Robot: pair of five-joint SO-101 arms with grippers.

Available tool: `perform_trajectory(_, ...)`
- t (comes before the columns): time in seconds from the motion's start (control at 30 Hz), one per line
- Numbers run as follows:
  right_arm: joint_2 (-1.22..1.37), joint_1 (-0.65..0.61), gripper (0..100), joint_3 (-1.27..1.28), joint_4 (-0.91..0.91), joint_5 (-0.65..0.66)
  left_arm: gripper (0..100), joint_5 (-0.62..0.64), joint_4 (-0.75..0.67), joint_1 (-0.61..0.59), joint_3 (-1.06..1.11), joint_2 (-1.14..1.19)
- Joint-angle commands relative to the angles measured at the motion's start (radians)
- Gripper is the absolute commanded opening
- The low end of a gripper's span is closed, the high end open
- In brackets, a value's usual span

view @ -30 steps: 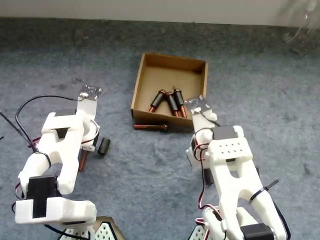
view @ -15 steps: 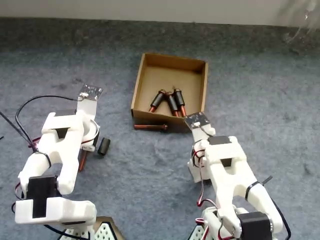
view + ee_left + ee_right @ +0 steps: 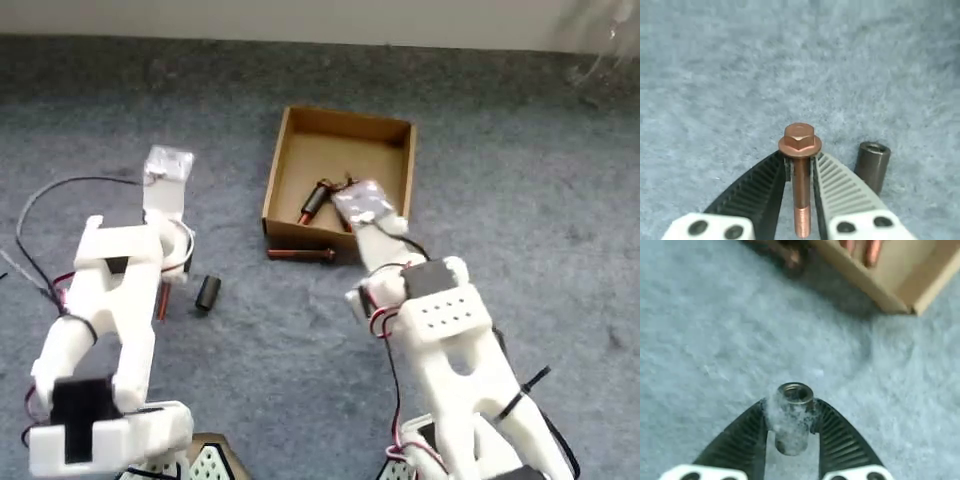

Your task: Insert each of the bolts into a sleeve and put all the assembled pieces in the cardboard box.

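grey carpet [image 3: 520,200] covers the desk. pale wall [image 3: 300,18] runs along the far edge.

box [image 3: 274,180]: cardboard, open top, mid-desk, farther out than both arms. inside lies one assembled piece [image 3: 316,200], a dark sleeve on a copper bolt, lying aslant. more lie beside it, mostly hidden behind the right arm [image 3: 440,320]. the right wrist view catches a box corner [image 3: 890,287] with copper shank ends [image 3: 871,250] inside.

loose bolt [image 3: 300,254]: flat on the carpet just outside the box's near wall, running parallel to it.

left gripper [image 3: 800,159]: clenched on a bolt [image 3: 800,142]. the fingers pinch the shank right under the flanged hex head. the head sticks out past the fingertips and the threaded end points back toward the wrist. in the high view the copper shank [image 3: 162,300] peeks out beside the left arm [image 3: 110,290], well apart from the box.

loose sleeve [image 3: 872,165]: dark, on the carpet just beside the left gripper and not touching it. seems to lie on its side, with the open bore showing at its far end. in the high view it sits [image 3: 207,293] between the two arms, nearer the left one.

right gripper [image 3: 790,410]: clamped on a sleeve [image 3: 794,396], one finger on each side of the barrel, open bore facing away from the wrist. it is held over bare carpet near the box's corner. in the high view the right arm's wrist overlaps the near right part of the box.
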Motion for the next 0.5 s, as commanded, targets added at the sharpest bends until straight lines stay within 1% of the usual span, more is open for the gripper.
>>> perform_trajectory(0.0,-0.058,-0.148,0.5,-0.090,-0.088,-0.044,0,0.038,0.074,0.031,-0.127,-0.197)
perform_trajectory(0.1,-0.068,-0.222,0.5,-0.087,-0.189,0.021,0,0.094,0.120,0.045,-0.179,-0.354)
perform_trajectory(0.23,-0.070,-0.259,0.5,-0.087,-0.211,0.127,0,0.097,0.132,0.042,-0.209,-0.539)
perform_trajectory(0.3,-0.070,-0.268,0.5,-0.087,-0.216,0.126,0,0.100,0.132,0.042,-0.202,-0.610)
perform_trajectory(0.37,-0.070,-0.291,0.5,-0.087,-0.217,0.086,0,0.109,0.132,0.051,-0.185,-0.665)
perform_trajectory(0.47,-0.070,-0.343,0.5,-0.087,-0.248,0.040,0,0.210,0.126,0.096,-0.145,-0.736)
